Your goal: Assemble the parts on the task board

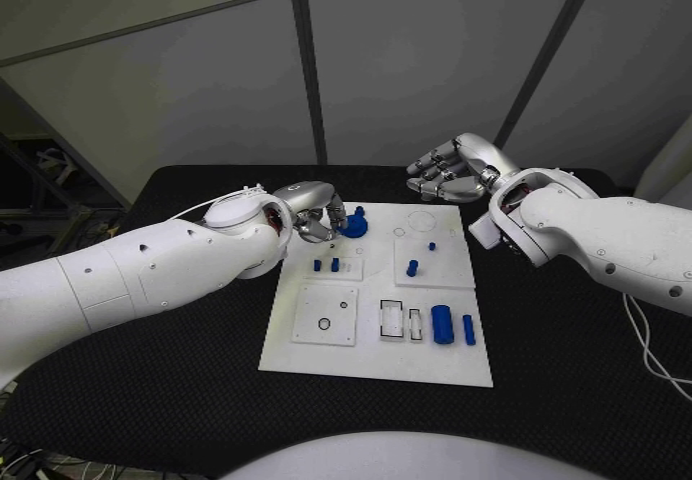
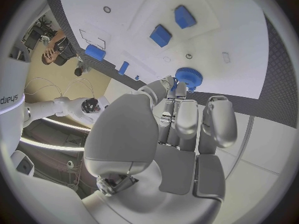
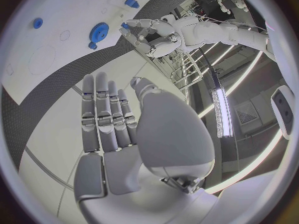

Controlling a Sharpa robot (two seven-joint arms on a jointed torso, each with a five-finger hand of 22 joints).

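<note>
While the left hand [image 1: 315, 212] is closed just short of the blue gear [image 1: 353, 224] at the board's [image 1: 378, 350] far left corner, the gear lies just beyond its fingertips [image 2: 169, 82], flat over the board. Well apart, the right hand [image 1: 454, 168] hovers empty past the far edge, fingers loosely straight, so the left is nearer.

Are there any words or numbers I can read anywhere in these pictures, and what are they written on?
"deys": grey letters on the robot's white arm casing at the rim of the left wrist view; the word is cut off by the edge, so it may be longer.
Task board: bears outlines and small marks, but no letters or numbers can be read on it.
Blue parts such as the gear: no writing can be seen.
</note>
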